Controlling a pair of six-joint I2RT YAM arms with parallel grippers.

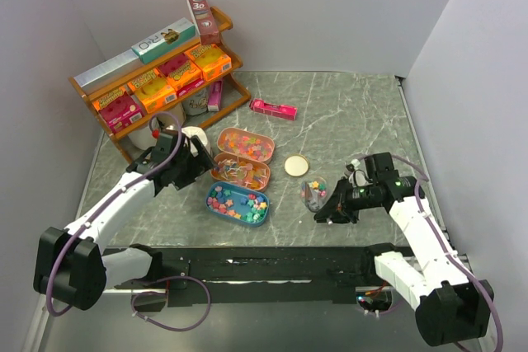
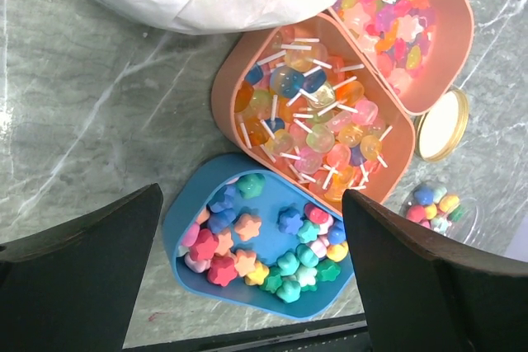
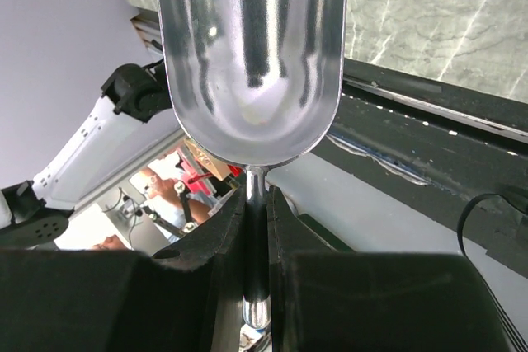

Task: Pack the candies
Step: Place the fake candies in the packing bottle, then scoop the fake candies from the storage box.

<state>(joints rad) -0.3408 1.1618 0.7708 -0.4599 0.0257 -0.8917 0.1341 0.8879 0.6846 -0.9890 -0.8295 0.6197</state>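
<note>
Candies (image 2: 264,253) lie loose in the blue tray (image 2: 175,232), directly between and beneath the spread, empty fingers of the left gripper (image 2: 252,199). A few more sit in the clear jar (image 2: 437,208) just outside one finger. Right gripper (image 3: 256,212) is clamped on the handle of a metal scoop (image 3: 247,47), with no candy visible in the bowl. Recommendation: enter the tray shallow, lift with the bowl level, and tip squarely over the jar mouth.

Candies (image 2: 247,226) in the near tray (image 2: 175,232), jar (image 1: 314,192) to its right
</note>
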